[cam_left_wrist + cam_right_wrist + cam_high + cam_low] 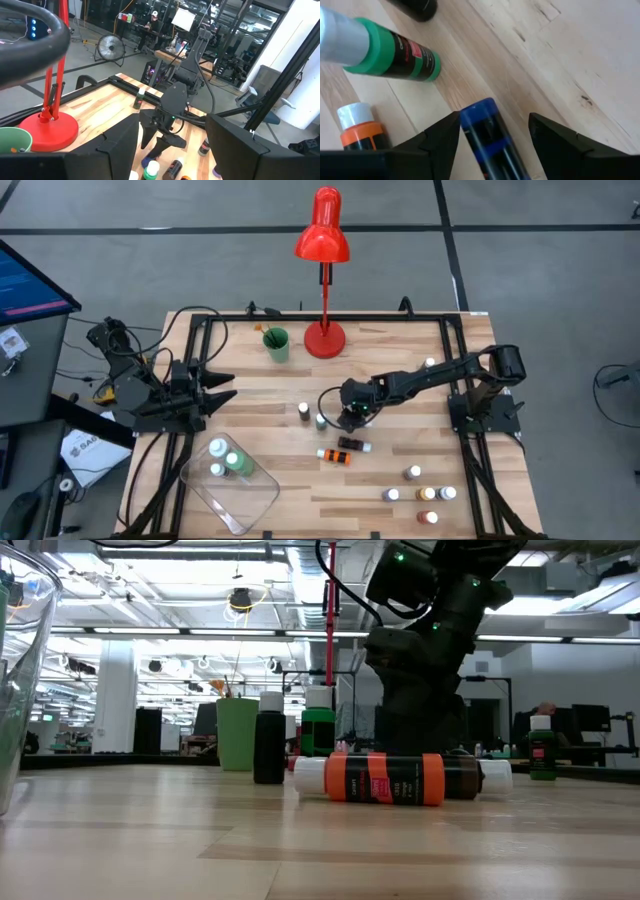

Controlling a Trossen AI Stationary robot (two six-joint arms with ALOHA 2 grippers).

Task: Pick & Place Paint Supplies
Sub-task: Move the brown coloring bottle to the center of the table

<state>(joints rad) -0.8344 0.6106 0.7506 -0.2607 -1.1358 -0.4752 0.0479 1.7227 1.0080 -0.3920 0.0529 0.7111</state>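
A wooden surface (pixel 290 490) seen from above, with small paint bottles scattered across it. Near the middle, the right gripper (pixel 352 415) hangs low over a blue bottle (pixel 487 137), which sits between its two dark fingers; the jaws stand apart on either side and do not appear to press it. Just beside it are a green bottle (pixel 395 48) and an orange bottle (pixel 385 778) lying on its side, with a black bottle (pixel 268 745) standing near. More bottles cluster at the right front corner, well apart. The left gripper (pixel 215 388) waits at the left edge, jaws apart, behind a clear tray (pixel 235 492). The bottle looks light, rigid and smooth, likely slippery; gripping across the labelled body, below the cap, seems safest.
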